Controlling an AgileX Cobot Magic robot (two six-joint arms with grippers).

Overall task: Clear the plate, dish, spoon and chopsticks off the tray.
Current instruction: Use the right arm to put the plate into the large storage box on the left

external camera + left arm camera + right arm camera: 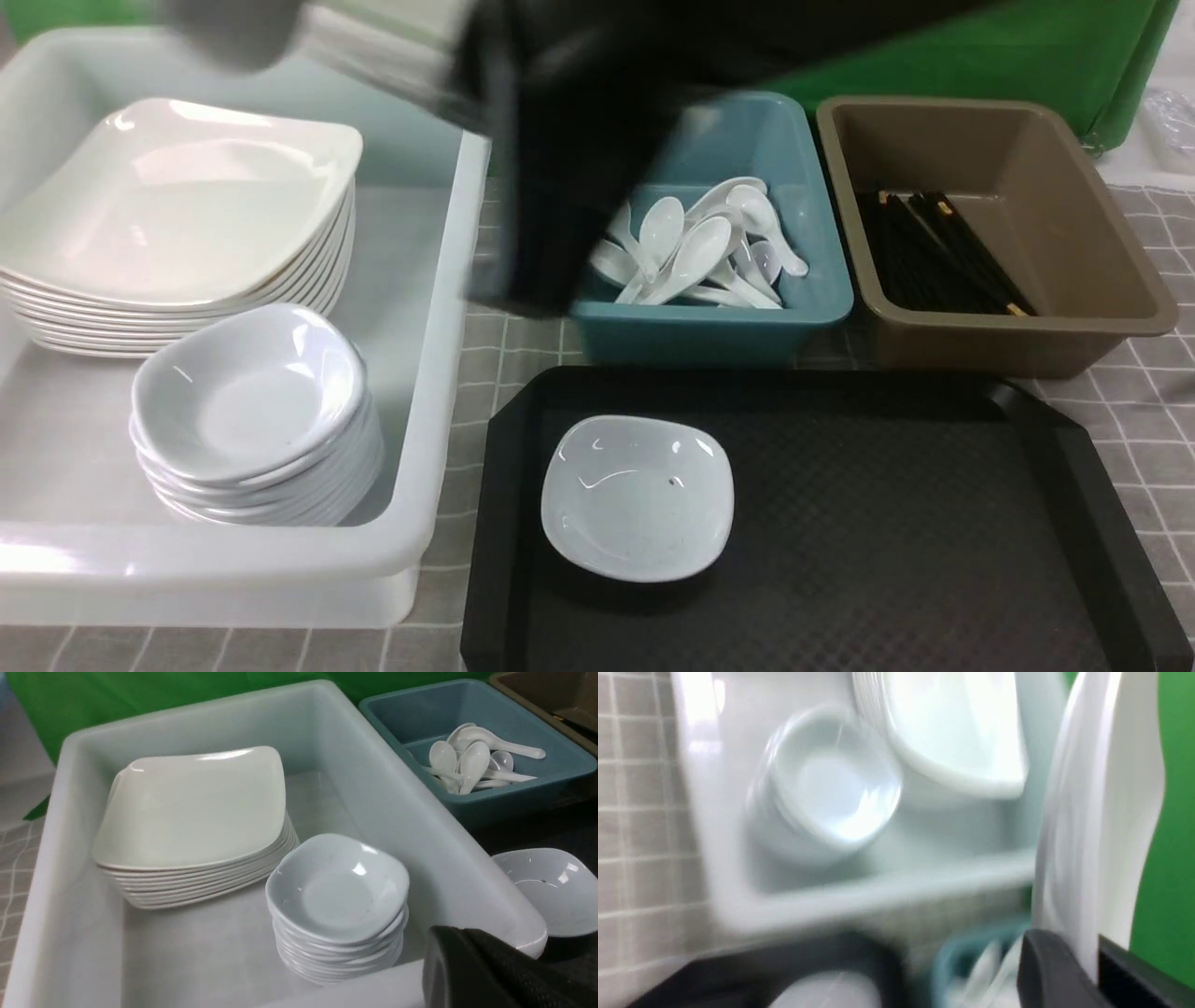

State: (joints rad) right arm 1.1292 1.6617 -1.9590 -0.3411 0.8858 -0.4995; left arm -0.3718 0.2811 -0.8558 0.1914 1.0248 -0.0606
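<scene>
Our right claw [1087,956] pinches the plate [1101,812] by its rim, edge-on, likely to clear the bin [878,896] wall ahead. The dish [638,497] sits on the tray [887,560] behind it. Our left claw [467,966] is closed, empty.

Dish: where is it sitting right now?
Front view: the dish lies on the left part of the black tray, beside the white tub and its right wall, with the teal spoon bin beyond it.

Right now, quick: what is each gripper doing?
Left gripper: closed, nothing visible in it.
Right gripper: closed on the edge of the large white plate.
</scene>
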